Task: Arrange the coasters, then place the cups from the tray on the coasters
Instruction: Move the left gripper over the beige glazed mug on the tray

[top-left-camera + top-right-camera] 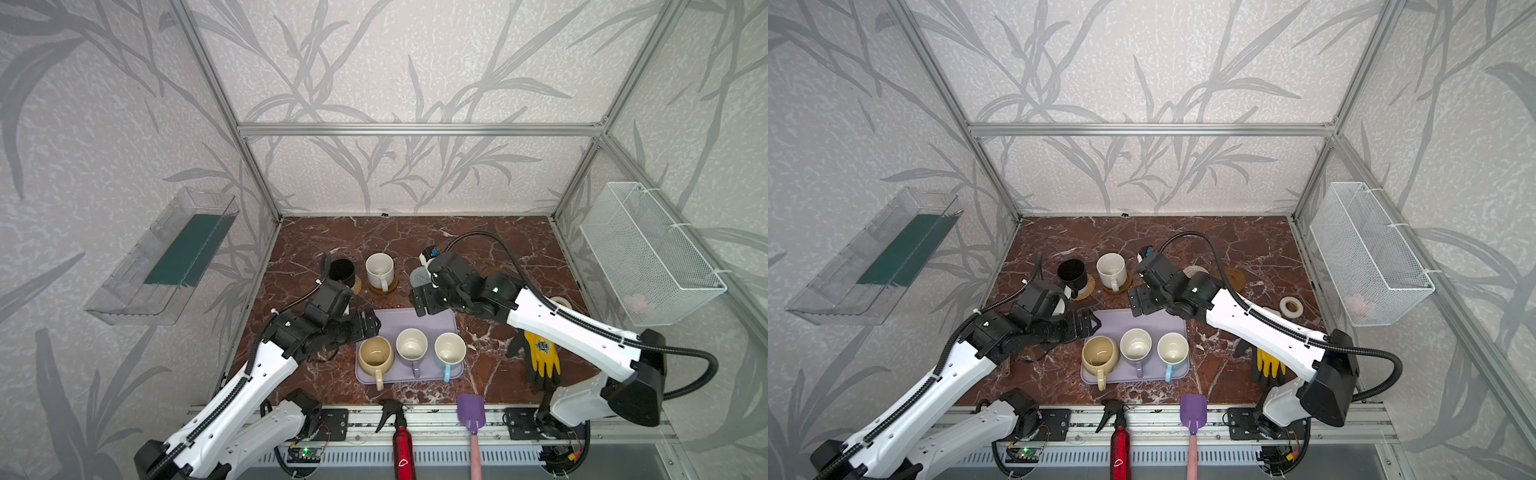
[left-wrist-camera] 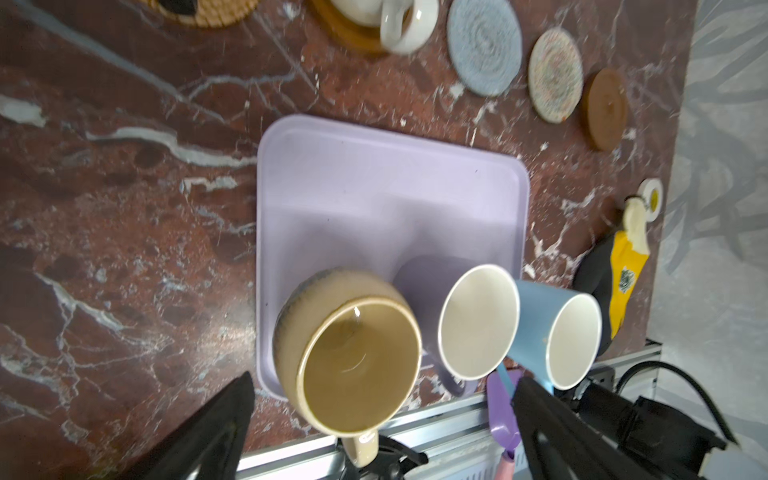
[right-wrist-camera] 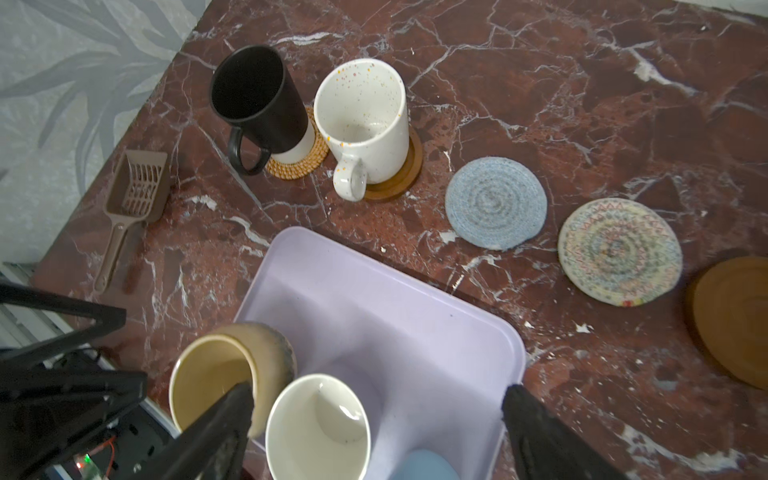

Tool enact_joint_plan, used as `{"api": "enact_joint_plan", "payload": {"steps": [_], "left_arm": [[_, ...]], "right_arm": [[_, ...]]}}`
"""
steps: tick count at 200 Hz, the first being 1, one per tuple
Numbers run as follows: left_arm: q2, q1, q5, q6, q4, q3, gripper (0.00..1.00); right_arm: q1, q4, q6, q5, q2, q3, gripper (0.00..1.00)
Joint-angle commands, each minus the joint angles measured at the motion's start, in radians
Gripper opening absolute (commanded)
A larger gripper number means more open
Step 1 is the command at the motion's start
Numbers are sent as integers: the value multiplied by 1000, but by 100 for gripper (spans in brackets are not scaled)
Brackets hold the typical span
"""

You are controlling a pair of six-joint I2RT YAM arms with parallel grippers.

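Risk: tray (image 1: 415, 322) near desk's front edge holds three empty mugs packed close: cream mug (image 1: 375, 356), lavender mug (image 1: 411, 344), blue mug (image 1: 449, 351). Left claw (image 1: 371, 324) and right claw (image 1: 424, 305), both wide and empty over its far corners, could clip a neighbour. Black mug (image 1: 341, 270) and speckled mug (image 1: 379, 268) stand on coasters (image 3: 303, 168) further back; grey coaster (image 3: 495, 208), patterned coaster (image 3: 619, 251), brown coaster (image 3: 731, 320) bare.

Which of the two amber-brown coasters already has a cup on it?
The amber-brown coaster beside the rattan coaster: the speckled white cup stands on it. The end coaster is bare.
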Motion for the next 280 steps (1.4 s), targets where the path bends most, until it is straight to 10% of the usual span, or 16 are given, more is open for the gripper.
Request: {"api": "enact_joint_plan", "payload": {"steps": [1,59,146,280], "left_arm": [[-20,-70,-56,-93,-32,-42,99],[81,-251,-152,-150,-48,-45,99],[164,-398,-209,-225,-55,-67,99],[235,-477,-350,-273,-16,-132,59]], "right_arm": [[7,-53,-38,-8,-84,-64,99],[14,4,-40,-204,-240,-243,99],[34,0,-24,-146,-235,-309,99],[33,33,42,-115,-256,-350,99]]}}
